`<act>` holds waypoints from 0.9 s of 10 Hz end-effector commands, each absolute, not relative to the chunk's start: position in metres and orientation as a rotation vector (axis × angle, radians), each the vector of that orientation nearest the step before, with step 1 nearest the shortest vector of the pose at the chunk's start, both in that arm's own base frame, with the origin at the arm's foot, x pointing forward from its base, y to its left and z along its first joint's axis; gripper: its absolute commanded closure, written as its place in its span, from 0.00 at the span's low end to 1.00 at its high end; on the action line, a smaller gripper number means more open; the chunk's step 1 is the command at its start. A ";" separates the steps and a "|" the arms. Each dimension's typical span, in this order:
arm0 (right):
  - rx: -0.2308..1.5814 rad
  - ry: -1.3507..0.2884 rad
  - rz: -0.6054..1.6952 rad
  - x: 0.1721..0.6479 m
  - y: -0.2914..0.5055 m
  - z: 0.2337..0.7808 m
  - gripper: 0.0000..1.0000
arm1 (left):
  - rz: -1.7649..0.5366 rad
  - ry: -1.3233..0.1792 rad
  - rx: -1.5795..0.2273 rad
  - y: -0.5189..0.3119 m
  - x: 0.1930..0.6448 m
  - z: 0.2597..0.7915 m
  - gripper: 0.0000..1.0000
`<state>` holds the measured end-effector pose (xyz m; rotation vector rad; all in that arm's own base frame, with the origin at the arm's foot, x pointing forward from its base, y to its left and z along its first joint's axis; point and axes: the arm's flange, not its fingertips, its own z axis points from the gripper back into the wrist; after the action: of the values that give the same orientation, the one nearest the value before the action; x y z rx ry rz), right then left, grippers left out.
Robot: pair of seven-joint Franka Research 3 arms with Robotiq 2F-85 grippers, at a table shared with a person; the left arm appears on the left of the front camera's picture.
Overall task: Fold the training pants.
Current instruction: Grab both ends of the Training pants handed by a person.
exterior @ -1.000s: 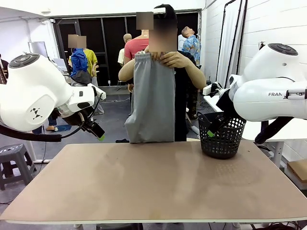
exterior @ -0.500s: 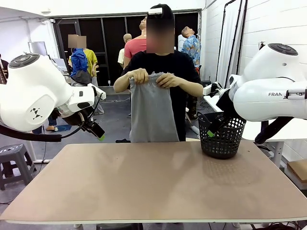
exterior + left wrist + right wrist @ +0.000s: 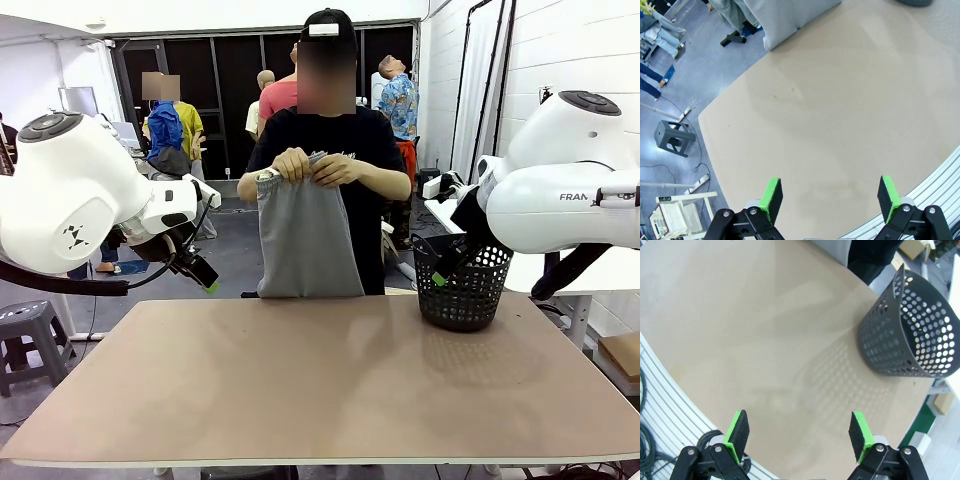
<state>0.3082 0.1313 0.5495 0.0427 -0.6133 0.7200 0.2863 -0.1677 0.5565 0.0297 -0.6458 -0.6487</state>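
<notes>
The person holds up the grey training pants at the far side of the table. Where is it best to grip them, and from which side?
The training pants hang flat, facing the robot, from the person's hands at the waistband. Probably best: pinch the free waistband corner on the robot's left, coming from the robot's side, jaws astride the thin cloth.

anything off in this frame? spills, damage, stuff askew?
Nothing stands out. The person's hands hold the training pants by the waistband, hanging by the far edge of the table. The black basket stands upright on the table. The left gripper and right gripper are open, holding nothing.
</notes>
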 end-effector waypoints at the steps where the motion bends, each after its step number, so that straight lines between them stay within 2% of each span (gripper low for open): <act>1: 0.043 -0.617 0.722 0.308 0.131 0.548 0.00 | -0.648 -0.651 0.031 -0.167 0.286 0.555 0.00; 9: 0.043 -0.617 0.722 0.308 0.131 0.548 0.00 | -0.648 -0.651 0.031 -0.167 0.286 0.555 0.00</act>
<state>0.3082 0.1313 0.5495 0.0427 -0.6133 0.7200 0.2863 -0.1677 0.5565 0.0297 -0.6458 -0.6487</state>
